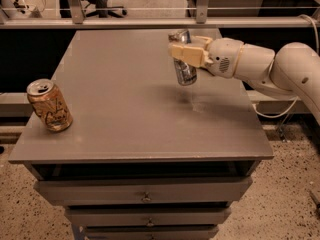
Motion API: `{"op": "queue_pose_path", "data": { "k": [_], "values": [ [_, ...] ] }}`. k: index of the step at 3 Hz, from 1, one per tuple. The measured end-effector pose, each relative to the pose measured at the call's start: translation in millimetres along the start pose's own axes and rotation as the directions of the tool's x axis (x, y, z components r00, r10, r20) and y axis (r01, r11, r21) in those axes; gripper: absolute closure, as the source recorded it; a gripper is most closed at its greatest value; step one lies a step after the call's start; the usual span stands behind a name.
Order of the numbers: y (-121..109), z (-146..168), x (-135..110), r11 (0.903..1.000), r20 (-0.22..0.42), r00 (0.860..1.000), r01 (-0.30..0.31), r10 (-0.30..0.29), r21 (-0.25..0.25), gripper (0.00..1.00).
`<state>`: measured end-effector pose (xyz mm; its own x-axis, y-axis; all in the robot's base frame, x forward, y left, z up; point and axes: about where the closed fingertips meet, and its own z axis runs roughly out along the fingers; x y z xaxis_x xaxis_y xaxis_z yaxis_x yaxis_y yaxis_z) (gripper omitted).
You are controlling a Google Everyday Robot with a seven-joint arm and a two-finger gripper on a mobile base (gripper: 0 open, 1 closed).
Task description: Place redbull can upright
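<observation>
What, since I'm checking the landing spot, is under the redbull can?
The gripper, shut on the redbull can, holds it above the table. Under it only bare table shows, with a faint shadow; the can's base is in view below the fingers.
</observation>
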<state>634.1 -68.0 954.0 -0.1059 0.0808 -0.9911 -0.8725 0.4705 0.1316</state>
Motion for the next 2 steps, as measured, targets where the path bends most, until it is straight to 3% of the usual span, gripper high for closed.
{"op": "queue_pose_path", "data": {
  "k": [2],
  "values": [
    [6,-39,14,0.9938,0.021,0.998,-0.065,0.067,-0.090,1.00]
  ]
}}
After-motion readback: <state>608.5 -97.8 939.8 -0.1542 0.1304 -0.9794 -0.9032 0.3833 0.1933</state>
